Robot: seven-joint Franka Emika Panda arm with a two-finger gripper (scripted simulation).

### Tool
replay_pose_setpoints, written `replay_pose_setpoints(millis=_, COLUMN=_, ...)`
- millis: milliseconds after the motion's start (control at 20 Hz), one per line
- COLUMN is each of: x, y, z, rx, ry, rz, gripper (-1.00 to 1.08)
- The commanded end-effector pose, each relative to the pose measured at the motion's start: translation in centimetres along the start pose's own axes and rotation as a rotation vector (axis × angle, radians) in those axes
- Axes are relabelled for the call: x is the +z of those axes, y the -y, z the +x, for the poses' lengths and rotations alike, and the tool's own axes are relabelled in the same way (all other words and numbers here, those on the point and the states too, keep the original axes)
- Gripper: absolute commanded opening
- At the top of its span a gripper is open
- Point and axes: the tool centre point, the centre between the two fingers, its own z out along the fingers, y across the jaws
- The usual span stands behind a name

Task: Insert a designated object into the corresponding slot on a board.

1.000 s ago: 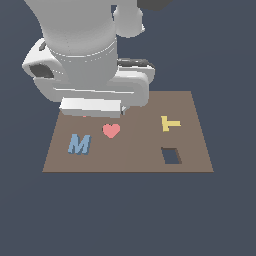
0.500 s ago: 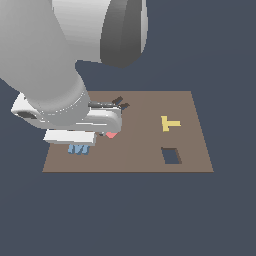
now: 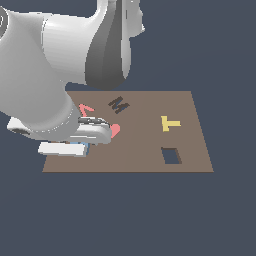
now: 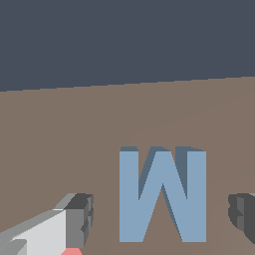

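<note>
The light-blue M block (image 4: 162, 196) lies flat on the brown board (image 3: 142, 145), near its corner at the exterior view's left. My gripper (image 4: 162, 216) is low over it and open. One finger (image 4: 79, 219) stands on each side of the block, with a gap to it on both sides. In the exterior view only a sliver of the blue block (image 3: 86, 148) peeks out under the gripper (image 3: 82, 149). The dark M-shaped slot (image 3: 118, 104) sits farther back on the board, uncovered.
A pink heart (image 3: 115, 131) lies just beside the gripper, partly hidden by the wrist. A yellow T (image 3: 170, 123) and a dark rectangular hole (image 3: 171, 155) are toward the exterior view's right. A pink shape (image 3: 86, 109) shows behind the arm.
The arm has swung down to the exterior view's left and now covers the blue M. The M slot, hidden behind the arm before, has come into view.
</note>
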Motion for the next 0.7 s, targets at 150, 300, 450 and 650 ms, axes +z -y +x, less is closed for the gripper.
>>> replay_pose_setpoints(millis=150, x=0.3, y=-0.2, z=0.2, rx=0.0, ry=0.0, rz=0.0, gripper=1.0)
replay_pose_setpoints(millis=300, x=0.6, y=-0.2, z=0.2, rx=0.0, ry=0.0, rz=0.0, gripper=1.0)
replay_pose_setpoints(millis=450, x=1.7, y=-0.2, z=0.2, rx=0.0, ry=0.0, rz=0.0, gripper=1.0)
replay_pose_setpoints(millis=650, x=2.3, y=-0.2, z=0.3, rx=-0.001, ry=0.0, rz=0.0, gripper=1.0)
